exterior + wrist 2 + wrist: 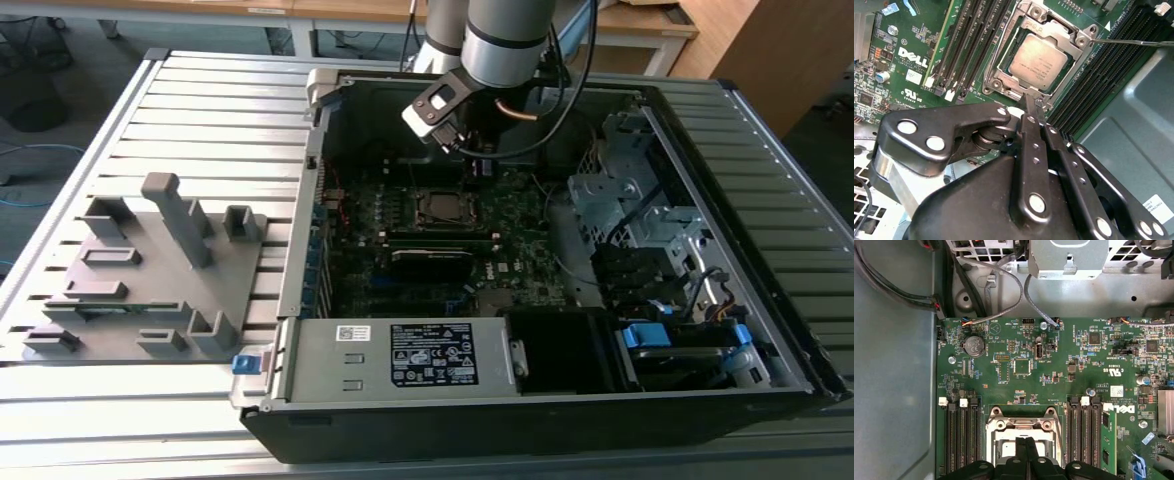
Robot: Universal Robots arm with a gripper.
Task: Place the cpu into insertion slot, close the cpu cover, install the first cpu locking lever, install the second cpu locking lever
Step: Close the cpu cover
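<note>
Cpu (1038, 61) seated in insertion slot (438, 207), cpu cover (1050, 26) down over it. My gripper (1034, 104) pinched closed, empty, tip at socket edge. Locking lever (1134, 42) juts sideways, so I judge levers not yet latched.

Exterior view: high on the near side, angled down across the table (200, 100) into the open computer case (534, 435). It sits at mid distance, takes in the whole motherboard (527, 275), and has the insertion slot (441, 207) mid-board. First wrist view: close, looking straight down on the motherboard, with the gripper (1026, 442) at the frame edge. Second wrist view: closer still, looking obliquely past the gripper's linkage. Both wrist views share that slot and the flanking memory slots (961, 440).
</note>
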